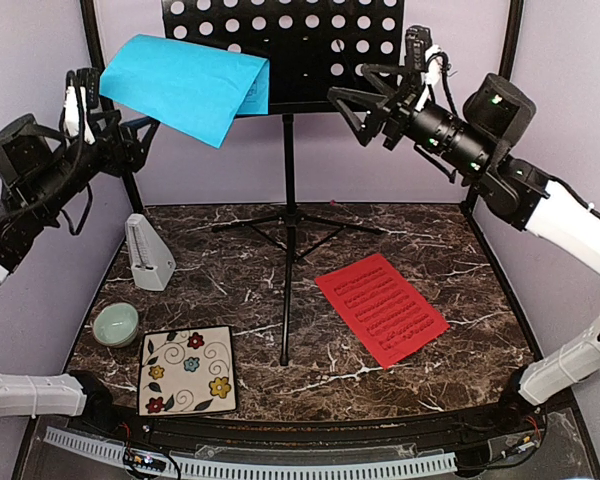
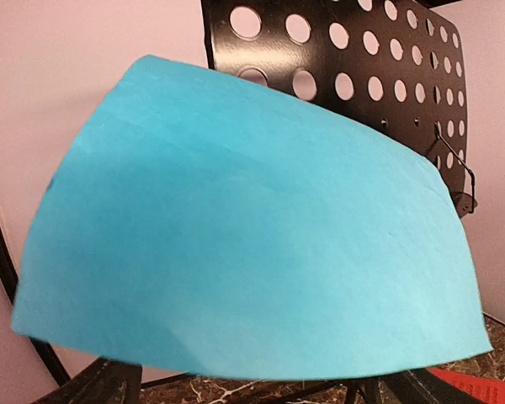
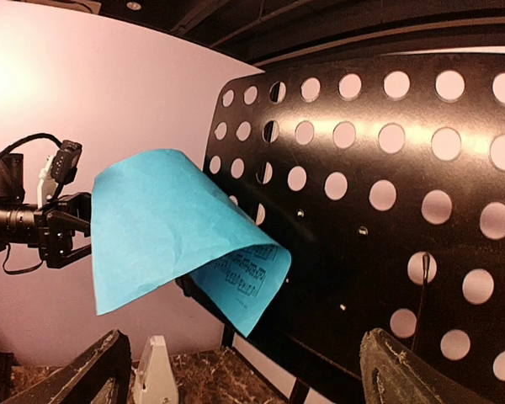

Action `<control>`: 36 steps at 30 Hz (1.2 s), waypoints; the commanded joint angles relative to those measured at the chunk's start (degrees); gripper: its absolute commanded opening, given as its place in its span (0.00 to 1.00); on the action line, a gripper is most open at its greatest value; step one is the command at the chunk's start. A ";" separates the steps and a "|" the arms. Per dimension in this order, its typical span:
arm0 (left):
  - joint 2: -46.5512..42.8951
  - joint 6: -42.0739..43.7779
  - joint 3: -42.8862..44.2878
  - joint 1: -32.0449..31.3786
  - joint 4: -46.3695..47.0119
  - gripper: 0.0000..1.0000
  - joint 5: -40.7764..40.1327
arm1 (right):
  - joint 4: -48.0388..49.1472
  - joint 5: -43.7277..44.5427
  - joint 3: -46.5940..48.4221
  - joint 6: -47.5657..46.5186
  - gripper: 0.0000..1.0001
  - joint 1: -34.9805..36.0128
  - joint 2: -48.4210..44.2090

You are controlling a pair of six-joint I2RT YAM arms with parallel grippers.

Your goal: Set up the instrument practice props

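Blue sheet [image 1: 185, 85] flops folded forward on the stand [image 1: 310, 40]; left claw [image 1: 143, 136] and right claw [image 1: 348, 112] released, empty. Pinch its free edge, lift, lay flat against the stand.

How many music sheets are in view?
2: the blue sheet curls over at the music stand's left edge; the red sheet lies flat on the table. None seems hidden.
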 commanded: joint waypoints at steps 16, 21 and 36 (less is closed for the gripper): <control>-13.07 -18.14 -45.45 -11.57 9.71 0.81 10.42 | -29.62 3.62 -31.76 24.28 0.85 -12.87 -18.78; 0.67 -14.85 -42.99 -22.61 15.02 0.82 5.07 | -31.00 -3.22 -37.74 26.68 0.82 -21.98 -16.25; 43.80 -4.50 -17.99 -39.16 20.08 0.78 5.44 | -15.11 -11.67 -46.30 29.65 0.59 -27.53 5.43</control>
